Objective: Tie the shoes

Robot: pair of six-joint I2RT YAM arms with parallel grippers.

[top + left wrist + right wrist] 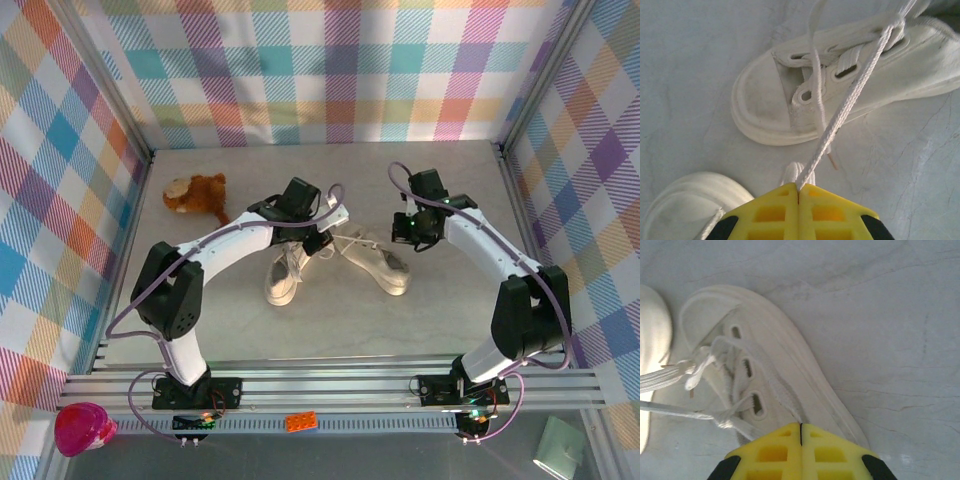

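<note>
The left gripper (799, 192) is pinched shut on a taut lace (849, 100) running to the shoe (765, 110) just ahead of its jaws, with the other shoe (685, 200) beside them, while the right gripper (800, 429), over the first shoe, is clamped shut on its second lace (782, 395).
</note>
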